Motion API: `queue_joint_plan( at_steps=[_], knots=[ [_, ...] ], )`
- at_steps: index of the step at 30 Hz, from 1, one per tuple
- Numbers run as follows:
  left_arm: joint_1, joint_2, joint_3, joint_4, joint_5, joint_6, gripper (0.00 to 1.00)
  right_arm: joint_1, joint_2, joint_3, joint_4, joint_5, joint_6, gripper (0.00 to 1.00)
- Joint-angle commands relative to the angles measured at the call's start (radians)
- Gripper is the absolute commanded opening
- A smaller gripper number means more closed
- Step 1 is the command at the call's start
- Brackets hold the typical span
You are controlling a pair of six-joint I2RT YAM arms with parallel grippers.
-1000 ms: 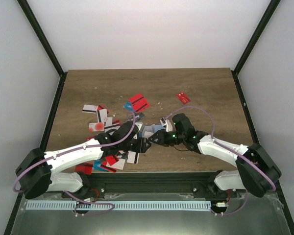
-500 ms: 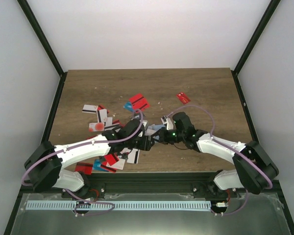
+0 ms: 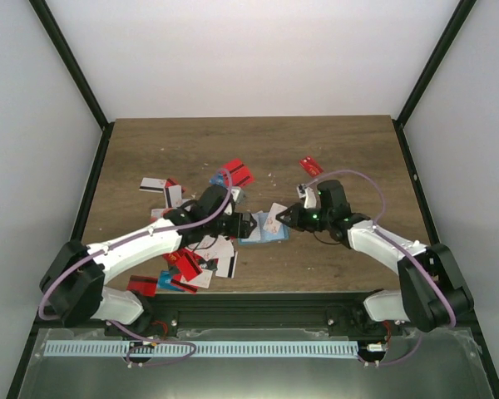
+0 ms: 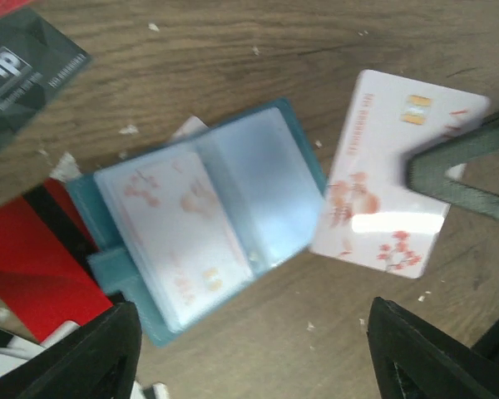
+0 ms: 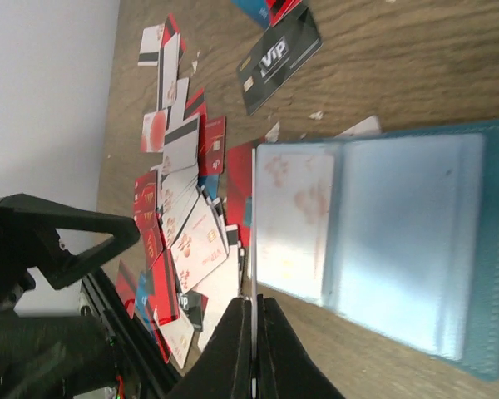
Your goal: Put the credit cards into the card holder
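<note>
The right claw (image 5: pixel 254 314) is pressed together on a white card (image 4: pixel 382 208), which has red blossom print and a gold chip. In the right wrist view this card appears only as a thin edge between the two fingers.

The card holder (image 4: pixel 258 191) lies open and flat on the tabletop (image 3: pixel 349 158), near the middle and between the two arms. From the right claw, the holder lies toward the left arm's side, and the held card is above the holder's open half, not touching it. The holder's long axis runs roughly from one arm to the other, so the card faces it from one short end. One pocket already carries a stored card (image 4: pixel 179 241) with the same pale print. The pocket nearer the white card looks empty.

The left claw (image 3: pixel 248 224) hovers over the holder with its jaws wide and holds nothing. It does not touch the holder. Both claws are near, but the right one carries the card, so the insertion seems to be its work. The card would probably have to slide sideways and low into the empty pocket while the left claw steadies the holder.

The loose credit cards (image 3: pixel 201 264) lie in a heap on the left arm's side.
</note>
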Motion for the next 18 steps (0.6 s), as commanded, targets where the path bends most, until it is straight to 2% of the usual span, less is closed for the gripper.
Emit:
queue_joint_plan(
  at_steps=[1,5,10,14,18],
  knots=[
    [0.089,0.038,-0.019,0.057,0.111,0.050,0.73,-0.068,0.020,0.028,-0.020,-0.067,-0.097,0.01],
    [0.149,0.098,-0.028,0.134,0.230,0.070,0.64,-0.102,0.075,0.045,0.011,-0.161,-0.141,0.01],
    [0.213,0.160,-0.051,0.280,0.456,0.076,0.57,-0.129,0.135,0.061,0.031,-0.263,-0.202,0.01],
    [0.231,0.213,-0.060,0.396,0.615,0.077,0.56,-0.160,0.148,0.044,0.094,-0.385,-0.212,0.01],
    [0.233,0.240,-0.075,0.482,0.705,0.060,0.56,-0.162,0.150,0.029,0.156,-0.463,-0.199,0.01]
  ],
)
